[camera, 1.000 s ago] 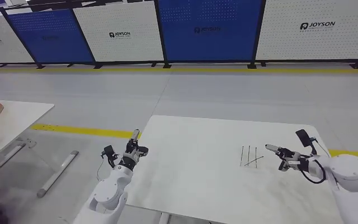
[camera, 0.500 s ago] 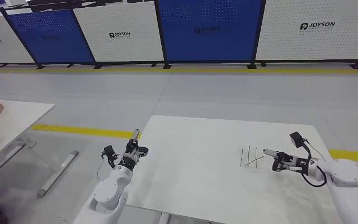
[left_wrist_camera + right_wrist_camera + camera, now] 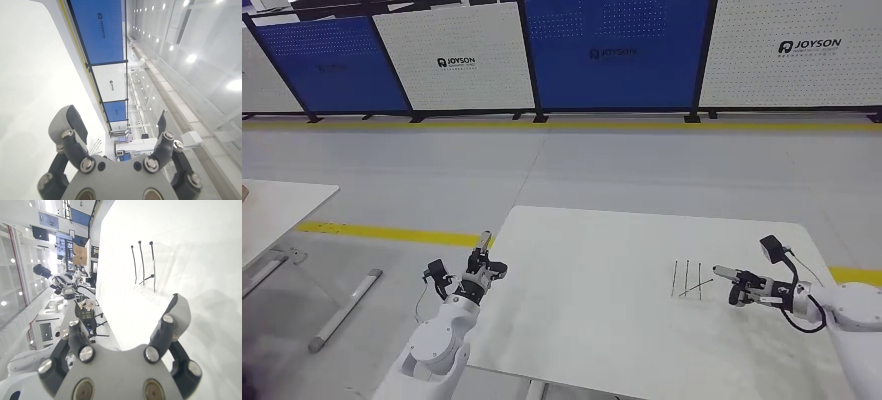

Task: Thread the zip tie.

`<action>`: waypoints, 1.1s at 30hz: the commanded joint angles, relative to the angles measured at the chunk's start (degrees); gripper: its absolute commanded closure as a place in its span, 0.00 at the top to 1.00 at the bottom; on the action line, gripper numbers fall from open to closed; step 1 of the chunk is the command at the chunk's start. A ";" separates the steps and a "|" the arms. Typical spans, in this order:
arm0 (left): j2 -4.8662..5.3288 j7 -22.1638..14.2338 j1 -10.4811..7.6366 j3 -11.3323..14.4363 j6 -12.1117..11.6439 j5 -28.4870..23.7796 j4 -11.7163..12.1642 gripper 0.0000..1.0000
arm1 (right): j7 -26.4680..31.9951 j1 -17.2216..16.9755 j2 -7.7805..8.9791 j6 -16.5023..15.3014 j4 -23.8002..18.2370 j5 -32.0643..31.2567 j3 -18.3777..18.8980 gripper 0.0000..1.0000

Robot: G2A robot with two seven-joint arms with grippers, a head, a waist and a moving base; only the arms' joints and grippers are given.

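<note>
Four black zip ties [image 3: 142, 262] lie flat on the white counter [image 3: 592, 290], over toward its right side; three are laid side by side, nearly parallel, each a thin straight strap with a small square head at one end, all three heads at the same end; the short tie [image 3: 146, 279], the fourth, lies crosswise near the tail ends of the others, meeting the middle strap, though which one rides on top is hard to make out; every strap is unthreaded. From above, the zip ties [image 3: 687, 278] are hair-thin lines and their heads cannot be told apart from the straps; in the left wrist view the zip ties [image 3: 95, 145] are small and far off, close against the edge of one finger, and I cannot count them there.

The right gripper [image 3: 727, 272] sits near the ties on their right, apart from them; its jaws stand open with nothing between them; in its own wrist view the right gripper [image 3: 124, 300] faces the tail ends of the straps; whether it touches the counter I cannot tell. The left gripper [image 3: 482, 245] is at the counter's left edge, well apart from the ties; seen from its wrist, the left gripper [image 3: 118, 117] has its jaws spread wide, empty.
</note>
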 commanded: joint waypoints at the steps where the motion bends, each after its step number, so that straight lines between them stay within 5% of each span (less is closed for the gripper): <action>1: 0.00 0.00 0.00 0.00 0.00 0.00 0.00 1.00 | -0.31 -0.18 -0.05 -0.15 -0.13 0.90 0.17 1.00; 8: 0.00 0.00 0.00 0.00 0.00 0.00 0.00 1.00 | -1.34 -5.27 0.66 -4.87 -2.65 9.63 4.21 1.00; 15: 0.00 0.00 0.00 0.00 0.00 0.00 0.00 1.00 | -5.98 -8.95 1.36 -4.67 -4.43 11.99 6.92 1.00; 19: 0.00 0.00 0.00 0.00 0.00 0.00 0.00 1.00 | -4.17 -7.81 0.56 -1.52 -4.09 13.41 3.74 1.00; 33: 0.00 0.00 0.00 0.00 0.00 0.00 0.00 1.00 | -4.17 -7.81 0.56 -1.52 -4.09 13.41 3.74 1.00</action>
